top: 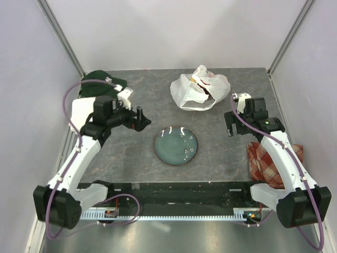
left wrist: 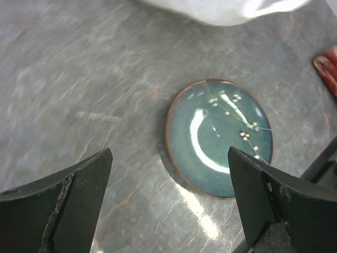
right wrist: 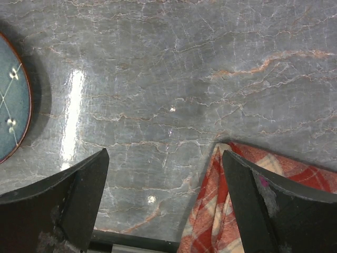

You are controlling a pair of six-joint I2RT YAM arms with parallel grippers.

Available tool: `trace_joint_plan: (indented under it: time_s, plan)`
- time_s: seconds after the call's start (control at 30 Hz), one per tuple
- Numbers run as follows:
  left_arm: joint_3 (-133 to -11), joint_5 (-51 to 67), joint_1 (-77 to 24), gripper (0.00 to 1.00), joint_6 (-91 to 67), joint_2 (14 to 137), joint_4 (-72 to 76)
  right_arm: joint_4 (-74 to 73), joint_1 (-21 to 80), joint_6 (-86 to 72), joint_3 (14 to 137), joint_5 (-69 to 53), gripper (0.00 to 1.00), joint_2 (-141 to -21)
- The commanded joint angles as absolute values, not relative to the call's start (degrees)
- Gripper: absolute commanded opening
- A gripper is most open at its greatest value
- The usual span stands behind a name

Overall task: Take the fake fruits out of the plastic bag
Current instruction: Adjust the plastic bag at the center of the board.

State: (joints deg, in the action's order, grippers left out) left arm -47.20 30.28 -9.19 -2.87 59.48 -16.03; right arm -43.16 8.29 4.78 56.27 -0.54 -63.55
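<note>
The white plastic bag (top: 199,88) lies crumpled at the back of the table, right of centre. Bits of red and yellow-orange fake fruits (top: 204,82) show at its opening; the rest are hidden inside. A strip of the bag shows at the top of the left wrist view (left wrist: 226,10). My left gripper (top: 141,119) is open and empty, left of the bag and above the table. My right gripper (top: 230,129) is open and empty, in front and to the right of the bag. Both sets of jaws stand wide apart over bare table.
A round teal plate (top: 176,145) sits at the table's centre, also in the left wrist view (left wrist: 219,138) and at the right wrist view's left edge (right wrist: 10,100). A dark green cap (top: 101,84) lies back left. A red checked cloth (top: 269,162) lies front right, also seen from the right wrist (right wrist: 221,211).
</note>
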Motion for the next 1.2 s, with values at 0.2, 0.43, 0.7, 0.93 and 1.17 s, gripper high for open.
trace_joint_plan:
  time_s: [0.2,0.43,0.7,0.93,1.17]
  plan:
    - [-80.5,26.7,-27.0,0.97,13.4,79.2,-27.7,-46.4,8.3,11.2,73.0,-2.1,0.94,-69.0]
    - [-88.0,18.7,-32.5,0.91,19.9,87.3,-22.4,-37.9,8.2,10.2,81.7,-7.1,0.9,-75.1]
    - [-92.4,27.2,-35.3,0.84,29.0,91.2,-24.3,-34.4,8.6,9.5,85.2,-23.2,0.85,-80.2]
    - [-86.4,22.9,-35.8,0.72,26.8,91.7,-16.6,-31.7,11.5,14.4,85.3,-25.2,0.83,-84.2]
    - [-72.9,24.3,-36.0,0.75,26.5,85.9,-1.1,-27.4,14.4,12.9,86.0,-18.0,0.75,-88.3]
